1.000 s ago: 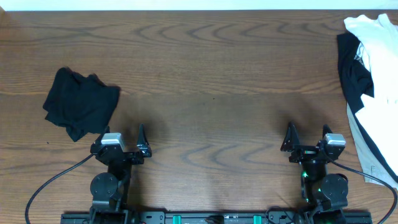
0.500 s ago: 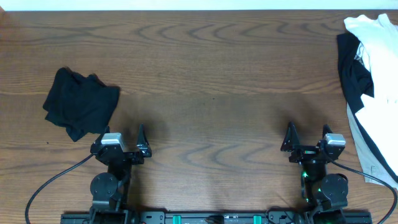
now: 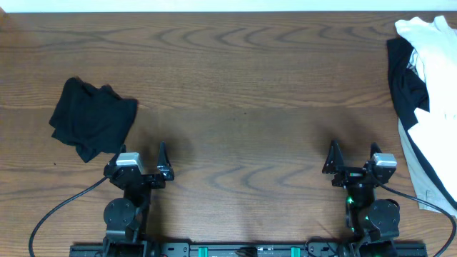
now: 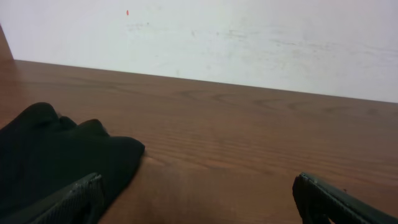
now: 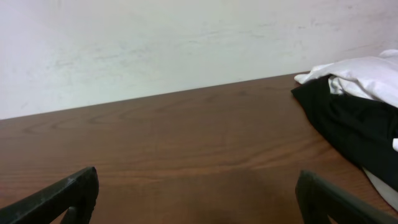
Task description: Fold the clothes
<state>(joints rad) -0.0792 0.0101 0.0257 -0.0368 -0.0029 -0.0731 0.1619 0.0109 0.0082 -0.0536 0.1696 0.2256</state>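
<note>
The pile of clothes (image 3: 421, 86) lies at the far right edge of the table (image 3: 243, 78). White cloth (image 3: 428, 36) is bunched on top w/ black cloth (image 3: 405, 86) under it, & more white runs down the edge twd the robot. A 2nd lump, the black bundle (image 3: 91, 118), sits crumpled on the left side, well apart from the pile.

The left gripper (image 3: 139, 155) is held well above the wood just beside the black bundle, not touching it. Its fingers (image 4: 74, 199) are spread wide & hold nothing. The right gripper (image 3: 353, 153) is near the pile but apart from it, also spread wide & holding nothing. In the wrist views a white wall (image 4: 249, 37) stands behind the table.
</note>
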